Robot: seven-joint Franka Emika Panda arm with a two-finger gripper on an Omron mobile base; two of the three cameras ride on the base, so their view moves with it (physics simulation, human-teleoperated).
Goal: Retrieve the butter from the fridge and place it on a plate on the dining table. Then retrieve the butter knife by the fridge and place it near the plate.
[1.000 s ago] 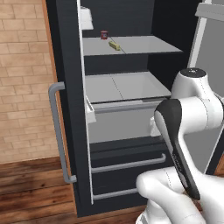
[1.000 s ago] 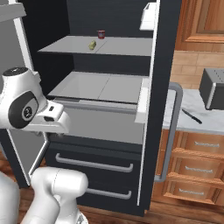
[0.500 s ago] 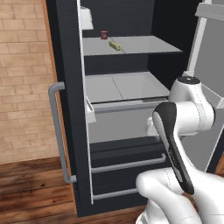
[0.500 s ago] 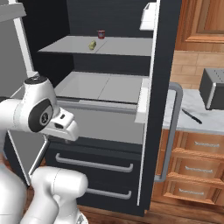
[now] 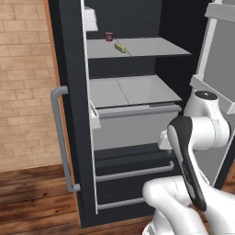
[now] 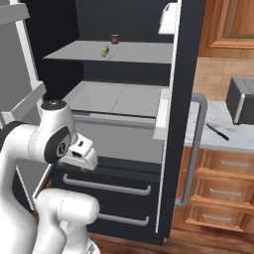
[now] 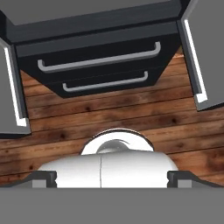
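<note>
Gripper (image 7: 112, 181) jaws are standing wide apart and gripping nothing; in the hand view the two dark fingertips (image 7: 43, 178) are sitting at 7 and 5 o'clock, well separated, with the camera looking down over the wooden floor (image 7: 109, 113) and the fridge's two lower drawers (image 7: 100, 57) toward 12 o'clock.

Fridge (image 5: 69, 114) is standing with both doors swung open, its grey shelves exposed. Butter (image 5: 120, 47) is lying on the upper shelf (image 5: 151, 48), at about 12 o'clock in the left base view, tilted slightly and just beside a small red-lidded jar (image 5: 109, 36), which is sitting behind it toward the back wall. In the right base view the butter (image 6: 104, 51) is appearing at 11 o'clock with the jar (image 6: 114, 38) close behind it.

Arm (image 5: 195, 142) is folding low in front of the middle shelf and drawers, at 4 o'clock in the left base view, well below and apart from the butter.

Knife (image 6: 217, 131) is lying flat on the marble counter (image 6: 238, 141) at 3 o'clock in the right base view, beside the fridge's right door, near a dark toaster (image 6: 242, 100) standing behind it. Wooden drawers (image 6: 223, 188) are sitting beneath the counter.
</note>
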